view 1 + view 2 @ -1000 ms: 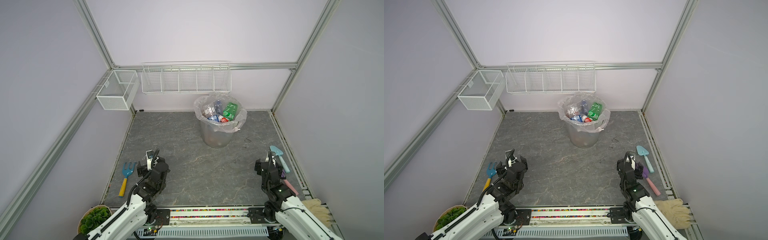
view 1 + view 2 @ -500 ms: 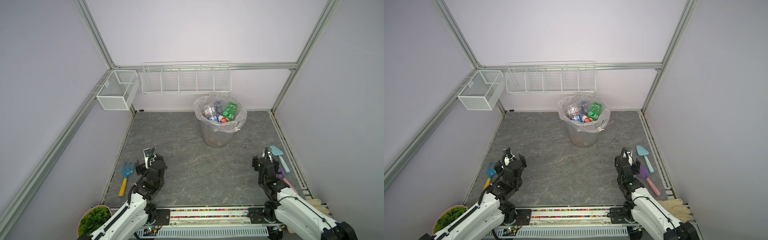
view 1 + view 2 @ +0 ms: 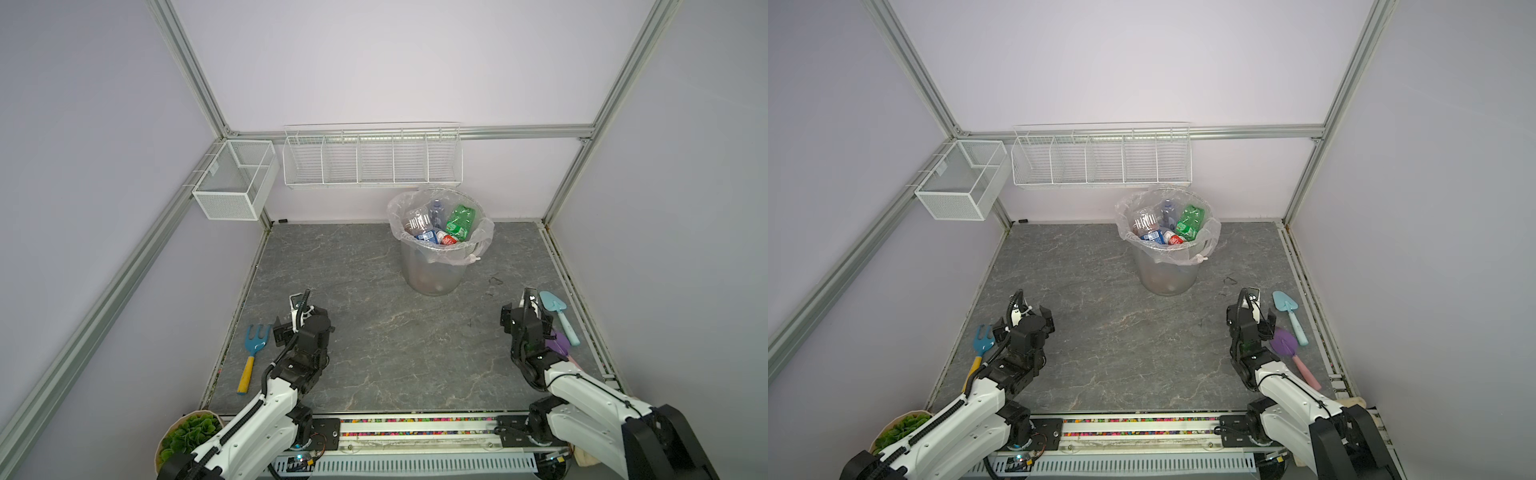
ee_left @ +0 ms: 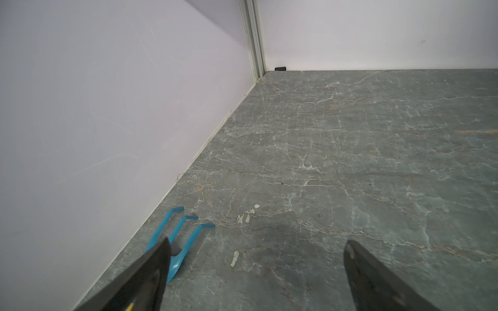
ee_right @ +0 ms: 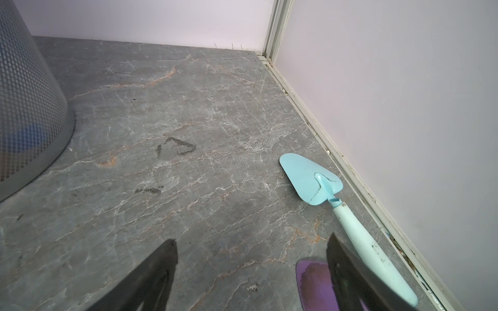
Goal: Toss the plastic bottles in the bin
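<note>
i see the bin [image 3: 434, 270] standing at the back of the grey floor [image 3: 395, 345], its bag liner folded over the rim, and the plastic bottles [image 3: 440, 224] piled inside it, a green one on top. my left gripper [image 4: 257, 253] hangs low at the near left with its jaws spread wide and nothing between them, just beside the blue rake [image 4: 177, 234]. my right gripper [image 5: 252, 253] sits at the near right, jaws also wide apart and holding nothing, next to the pale blue trowel [image 5: 312, 180] and a purple scoop [image 5: 312, 280]
</note>
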Controlling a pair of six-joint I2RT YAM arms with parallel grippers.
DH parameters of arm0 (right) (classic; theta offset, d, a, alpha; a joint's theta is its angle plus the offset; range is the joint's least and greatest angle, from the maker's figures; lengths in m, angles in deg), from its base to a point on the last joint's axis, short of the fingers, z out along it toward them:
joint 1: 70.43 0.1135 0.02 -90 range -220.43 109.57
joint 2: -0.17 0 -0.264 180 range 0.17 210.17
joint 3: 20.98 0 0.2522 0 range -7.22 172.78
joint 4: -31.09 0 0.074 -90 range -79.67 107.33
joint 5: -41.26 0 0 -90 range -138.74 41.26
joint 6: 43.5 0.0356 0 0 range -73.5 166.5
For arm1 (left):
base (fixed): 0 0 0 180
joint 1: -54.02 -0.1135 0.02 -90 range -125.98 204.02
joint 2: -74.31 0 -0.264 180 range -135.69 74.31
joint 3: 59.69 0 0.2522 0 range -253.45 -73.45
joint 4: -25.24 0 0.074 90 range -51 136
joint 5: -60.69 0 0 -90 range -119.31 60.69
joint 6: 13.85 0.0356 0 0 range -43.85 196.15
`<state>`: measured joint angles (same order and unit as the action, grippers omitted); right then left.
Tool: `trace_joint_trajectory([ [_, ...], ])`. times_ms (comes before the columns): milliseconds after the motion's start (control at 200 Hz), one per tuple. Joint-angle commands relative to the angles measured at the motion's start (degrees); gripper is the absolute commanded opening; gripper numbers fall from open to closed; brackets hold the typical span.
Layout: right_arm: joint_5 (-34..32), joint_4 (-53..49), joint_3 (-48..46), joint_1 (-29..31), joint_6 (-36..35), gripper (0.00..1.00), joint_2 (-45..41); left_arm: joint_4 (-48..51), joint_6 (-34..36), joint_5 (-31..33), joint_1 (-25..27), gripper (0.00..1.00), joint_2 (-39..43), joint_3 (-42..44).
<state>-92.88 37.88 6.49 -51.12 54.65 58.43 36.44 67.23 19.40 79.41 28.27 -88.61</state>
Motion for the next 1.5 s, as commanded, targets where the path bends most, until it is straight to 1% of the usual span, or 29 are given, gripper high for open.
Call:
trace_joint_trajectory([
  [0,-2.28,4.82,0.96,-0.41,-0.46,0.89,0.54,-2.76,0.52,-1.83,-1.65,0.99,-0.57,-0.51],
  [105,-5.13,5.45,0.17,-0.51,0.57,0.89,-0.17,-3.36,0.49,-3.39,-3.3,0.99,-1.17,-0.65],
  [240,-7.47,7.85,-1.56,-1.57,0.48,0.89,-1.86,-4.9,0.83,-3.78,-3.94,0.99,-1.63,-0.41],
  [380,-5.08,7.89,-1.47,-4.55,0.97,0.89,-1.66,-7.85,1.59,-3.7,-4.46,0.99,-3.11,-0.14],
  [555,-3.78,9.24,-0.69,-5.93,0.42,0.89,0.64,-11.49,2.45,-3.62,-5.22,0.99,-6.34,-0.61],
  [680,-2.66,10.0,0.28,-6.13,-0.54,0.89,2.49,-13.02,2.07,-2.49,-5.73,0.99,-8.84,-1.36],
  [1180,-2.13,17.17,1.15,-7.03,-2.76,0.89,8.39,-24.01,5.15,-4.3,-8.36,0.99,-15.37,-1.26],
  [1349,-2.34,22.66,1.33,-7.18,-3.99,0.89,11.76,-28.19,5.93,-4.68,-9.14,0.99,-17.01,-0.76],
  [1499,-2.18,25.75,1.76,-7.16,-4.79,0.89,14.31,-28.94,6.04,-4.97,-9.48,0.98,-17.3,-0.66],
])
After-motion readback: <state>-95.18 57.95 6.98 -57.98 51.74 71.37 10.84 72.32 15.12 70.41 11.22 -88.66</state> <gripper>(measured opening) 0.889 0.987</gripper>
